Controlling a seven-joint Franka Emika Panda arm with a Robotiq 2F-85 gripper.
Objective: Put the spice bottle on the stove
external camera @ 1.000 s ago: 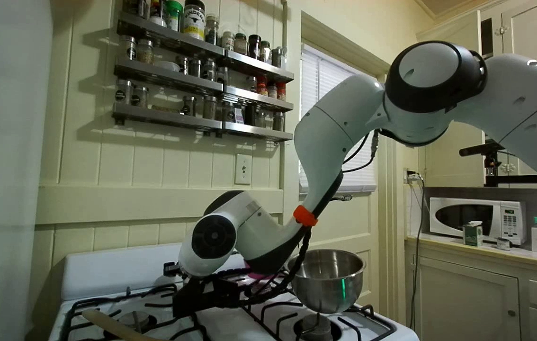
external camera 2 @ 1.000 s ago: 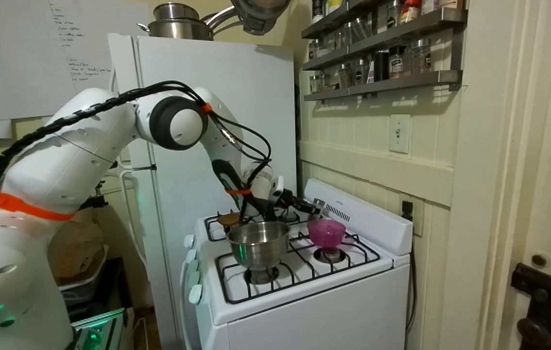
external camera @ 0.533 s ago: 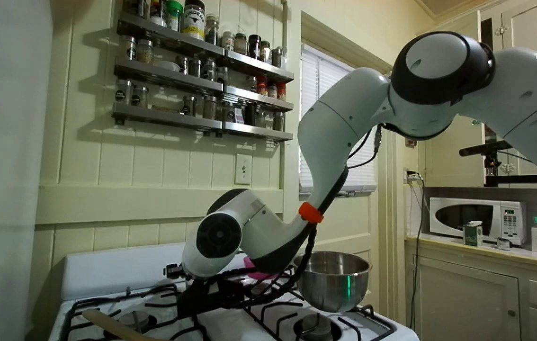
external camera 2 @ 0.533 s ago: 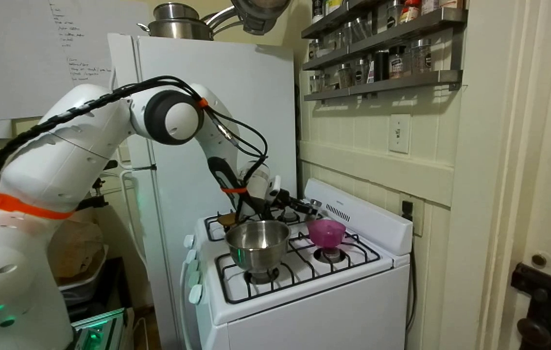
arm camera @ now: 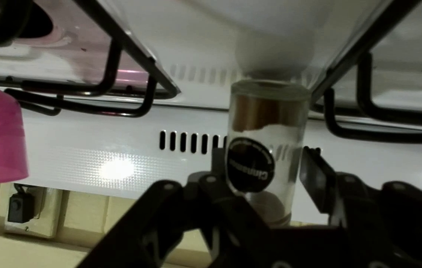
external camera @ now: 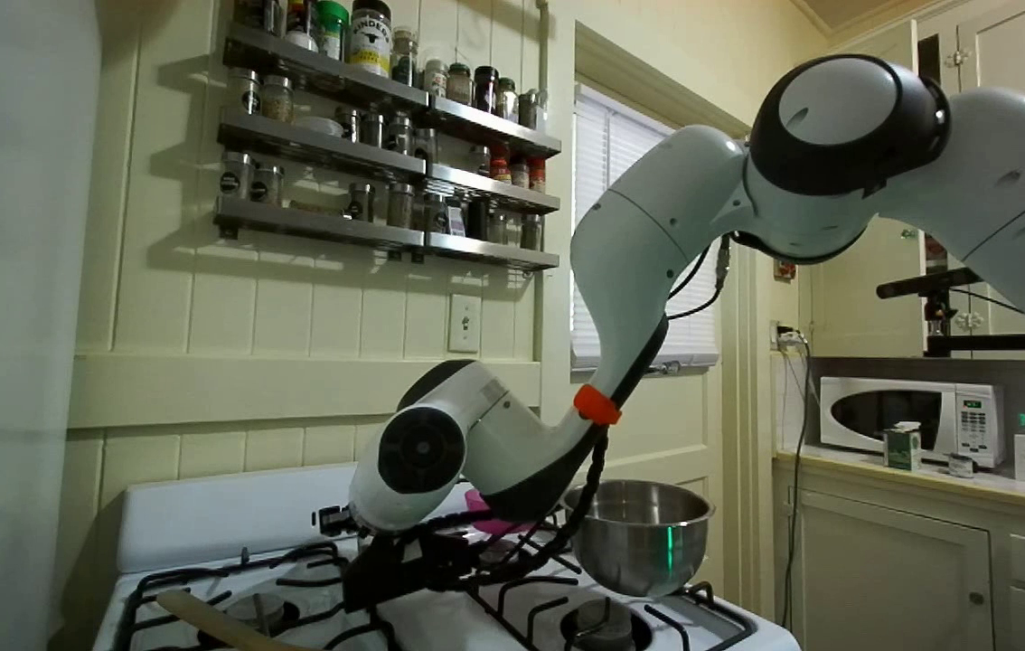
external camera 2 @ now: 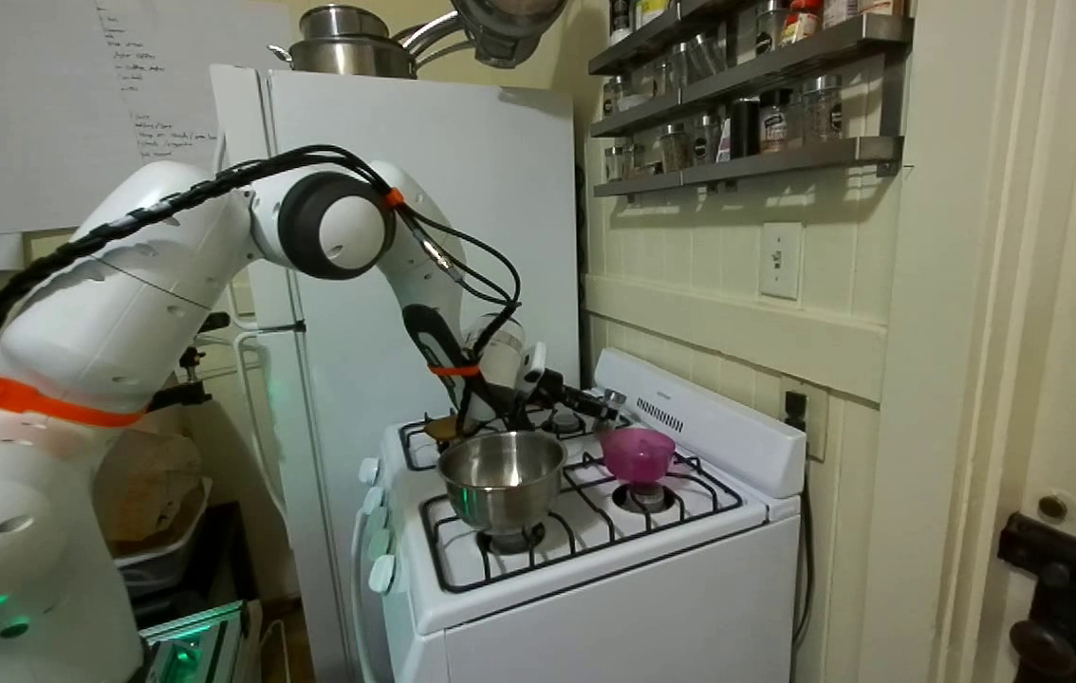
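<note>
The spice bottle is clear glass with brown powder and a black "Cinnamon" label. It stands out in the wrist view and looks small, with a silver cap, in an exterior view. My gripper is half open around it, a finger at each side; it also shows in an exterior view. The bottle is roughly upright over the white top between two grates, near the back panel. Its reflection lies close to its base; whether it touches is unclear. The white stove is in both exterior views.
A steel bowl sits on the front burner, close against my arm. A pink bowl is on the back burner beside the gripper. A wooden utensil lies on a grate. Spice shelves hang above. A fridge stands behind the arm.
My arm and gripper have drawn back a little from the back panel, with the bottle moving along, and have slowed. The steel bowl has shifted slightly the same way.
</note>
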